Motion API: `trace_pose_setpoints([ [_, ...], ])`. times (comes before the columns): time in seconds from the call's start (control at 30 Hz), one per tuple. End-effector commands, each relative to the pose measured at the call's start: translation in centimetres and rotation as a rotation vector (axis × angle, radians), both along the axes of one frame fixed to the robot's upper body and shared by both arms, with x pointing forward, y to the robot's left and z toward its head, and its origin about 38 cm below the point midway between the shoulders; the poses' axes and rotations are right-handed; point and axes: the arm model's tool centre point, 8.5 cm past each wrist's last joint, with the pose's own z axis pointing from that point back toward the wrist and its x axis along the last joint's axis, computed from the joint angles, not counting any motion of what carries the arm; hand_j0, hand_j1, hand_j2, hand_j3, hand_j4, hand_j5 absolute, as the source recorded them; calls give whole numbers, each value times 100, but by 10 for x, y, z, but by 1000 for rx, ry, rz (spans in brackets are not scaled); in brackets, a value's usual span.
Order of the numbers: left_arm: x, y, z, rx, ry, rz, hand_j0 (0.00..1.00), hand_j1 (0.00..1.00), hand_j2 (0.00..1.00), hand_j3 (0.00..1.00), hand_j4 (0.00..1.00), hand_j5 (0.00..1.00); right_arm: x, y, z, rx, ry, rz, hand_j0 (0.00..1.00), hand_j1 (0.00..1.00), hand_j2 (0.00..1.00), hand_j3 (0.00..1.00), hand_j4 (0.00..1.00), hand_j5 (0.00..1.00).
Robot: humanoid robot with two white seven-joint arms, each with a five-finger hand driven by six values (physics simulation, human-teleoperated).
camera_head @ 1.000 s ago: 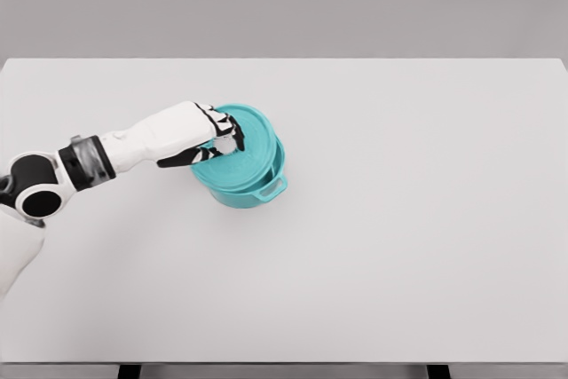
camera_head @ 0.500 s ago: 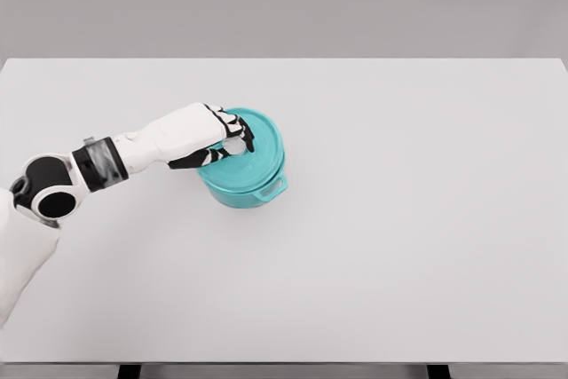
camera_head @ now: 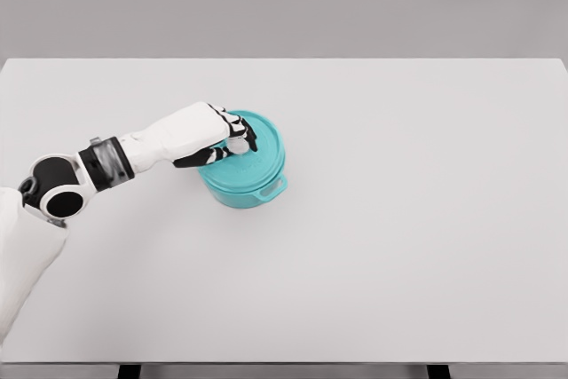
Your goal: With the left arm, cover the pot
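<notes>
A teal pot (camera_head: 251,191) with a side handle (camera_head: 273,189) stands on the white table (camera_head: 399,219), left of the middle. A teal lid (camera_head: 259,148) lies flat on top of the pot and lines up with its rim. My left hand (camera_head: 232,140) reaches in from the lower left and rests over the lid's left part, fingers curled around the lid's white knob. The right arm does not show.
The table's far edge runs across the top of the view, its front edge along the bottom. Only the pot stands on the table.
The lid, tilted and off to the left a second ago, has moved right and settled level on the pot. My left hand moved with it, still closed on the knob.
</notes>
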Motion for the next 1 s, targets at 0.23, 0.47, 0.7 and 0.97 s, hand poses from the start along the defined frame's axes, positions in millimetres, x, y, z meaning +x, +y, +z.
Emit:
trace_pose_setpoints([
  [0.23, -1, -2, -3, 24, 8, -14, 69, 69, 69, 69, 69, 69, -1, 0, 0, 0, 1, 0, 100, 100, 100, 100, 100, 100],
  [0.47, -1, -2, -3, 24, 8, -14, 72, 72, 72, 72, 72, 72, -1, 0, 0, 1, 3, 0, 100, 100, 100, 100, 100, 100],
  [0.7, -1, -1, -2, 21, 6, -11, 81, 81, 81, 81, 81, 81, -1, 0, 0, 1, 3, 0, 100, 100, 100, 100, 100, 100],
  [0.97, -1, -1, 0, 19, 2, -12, 87, 87, 87, 87, 87, 87, -1, 0, 0, 1, 3, 0, 100, 100, 100, 100, 100, 100],
])
